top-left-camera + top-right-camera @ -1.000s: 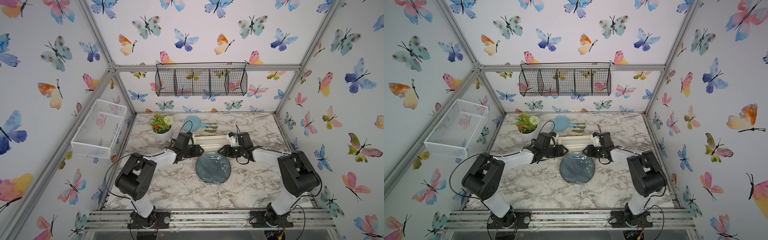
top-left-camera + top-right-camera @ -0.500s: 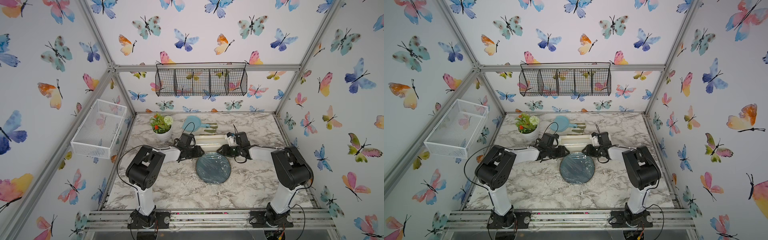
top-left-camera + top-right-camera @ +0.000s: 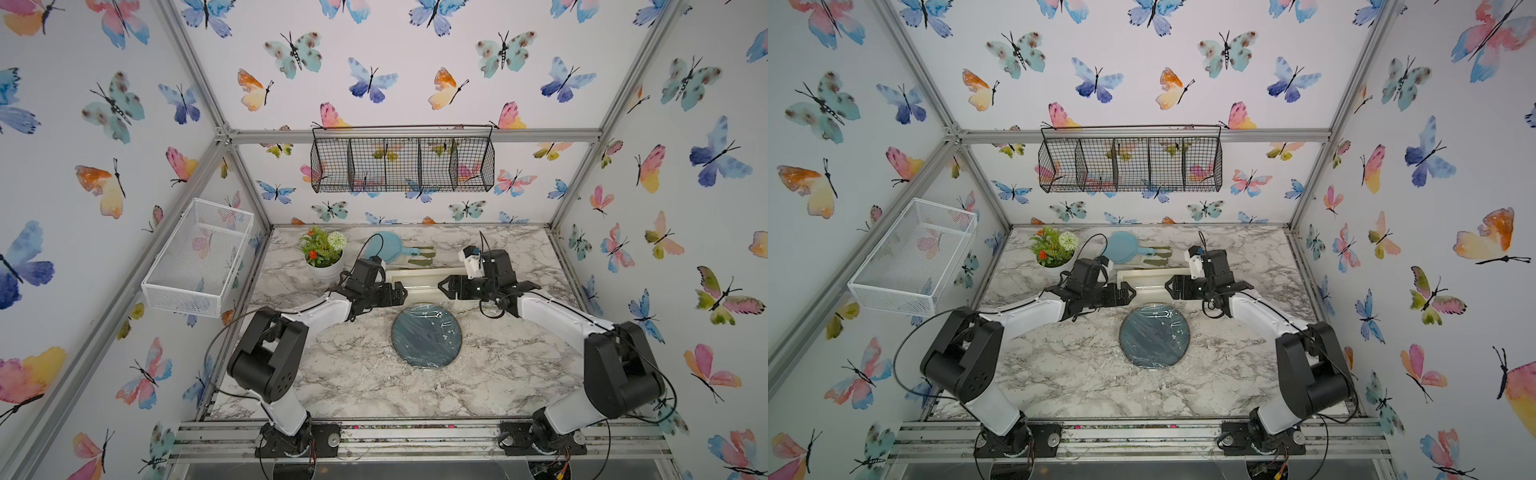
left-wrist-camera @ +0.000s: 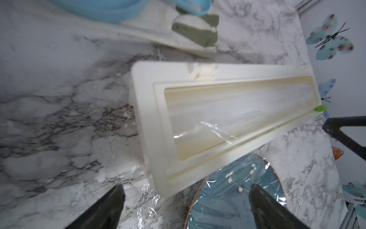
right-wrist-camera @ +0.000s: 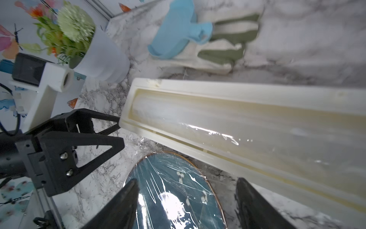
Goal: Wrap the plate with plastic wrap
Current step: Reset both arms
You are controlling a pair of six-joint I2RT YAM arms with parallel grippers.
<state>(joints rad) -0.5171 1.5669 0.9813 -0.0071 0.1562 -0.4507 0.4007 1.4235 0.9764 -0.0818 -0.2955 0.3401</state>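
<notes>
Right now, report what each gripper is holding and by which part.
Nothing is held. The left gripper and the right gripper are both open, with nothing between their jaws; the dispenser box lies beyond them.

Bright, even light; both top views are sharp but bowed at the edges. Just under my right gripper (image 5: 186, 181), white glare sits on the plastic wrap (image 5: 170, 200); both wrist views are smeared and soft.

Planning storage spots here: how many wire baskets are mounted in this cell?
2. A black wire basket, divided into compartments, hangs high at the back. A white mesh basket hangs at the robot's left side. No others show in any view.
</notes>
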